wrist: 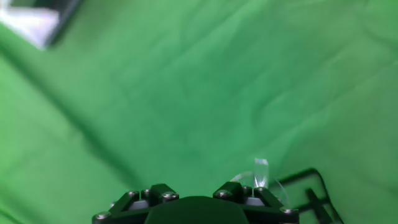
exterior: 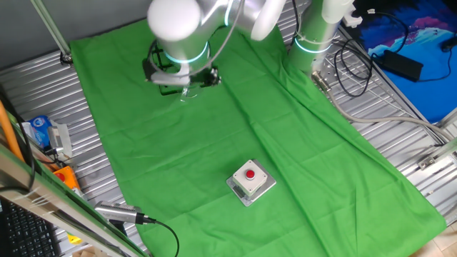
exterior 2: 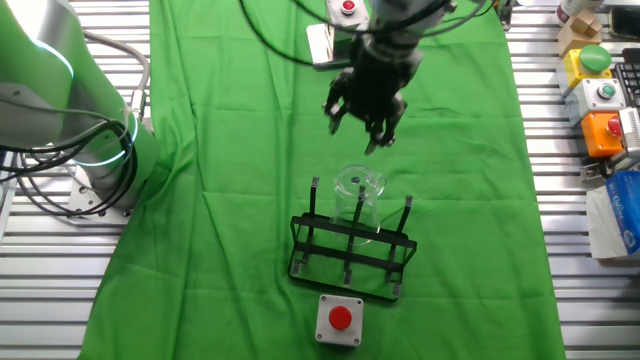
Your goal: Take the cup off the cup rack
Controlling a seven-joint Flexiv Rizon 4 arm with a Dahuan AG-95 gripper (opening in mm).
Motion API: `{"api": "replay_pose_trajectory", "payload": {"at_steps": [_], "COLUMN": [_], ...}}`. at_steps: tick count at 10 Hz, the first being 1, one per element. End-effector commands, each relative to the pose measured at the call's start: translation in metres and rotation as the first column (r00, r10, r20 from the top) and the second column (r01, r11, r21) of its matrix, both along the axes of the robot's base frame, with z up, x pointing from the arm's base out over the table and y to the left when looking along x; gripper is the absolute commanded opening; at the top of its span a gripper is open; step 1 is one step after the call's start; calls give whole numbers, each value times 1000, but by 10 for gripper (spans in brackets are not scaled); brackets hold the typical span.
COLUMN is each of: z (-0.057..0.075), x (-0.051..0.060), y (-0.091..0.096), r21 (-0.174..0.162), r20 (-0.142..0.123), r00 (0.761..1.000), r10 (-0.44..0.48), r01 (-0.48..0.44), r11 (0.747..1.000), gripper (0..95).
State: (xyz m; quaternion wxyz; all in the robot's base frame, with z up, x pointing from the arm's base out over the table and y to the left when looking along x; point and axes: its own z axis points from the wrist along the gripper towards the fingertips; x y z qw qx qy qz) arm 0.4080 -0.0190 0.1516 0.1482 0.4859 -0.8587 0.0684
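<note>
Approach step: small transparent glass mug sits upturned on black wire rack, my black two-finger gripper hovers above, fingers spread, empty; next I must descend onto its rim.

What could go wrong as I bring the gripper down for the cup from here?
1. The cup is clear glass and hard to see on the green cloth, so the gripper hovering above could misjudge its rim.
2. It sits over a peg of the cup rack; pulling sideways rather than up could likely snag it and tip or drag the light rack.
3. The hand view shows only the cup's edge, so alignment is weak.
</note>
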Motion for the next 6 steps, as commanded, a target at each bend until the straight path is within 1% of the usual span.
{"api": "replay_pose_trajectory", "payload": {"at_steps": [1, 4, 6], "z": [0, 0, 1], "x": [-4, -4, -4], "y": [-7, -7, -7], "r21": [-8, -7, 7], "r20": [10, 13, 20], "r00": [1000, 1000, 1000], "r10": [20, 3, -7], "r01": [-20, -3, 7], "r11": [1000, 1000, 1000], "gripper": [570, 570, 570]}}
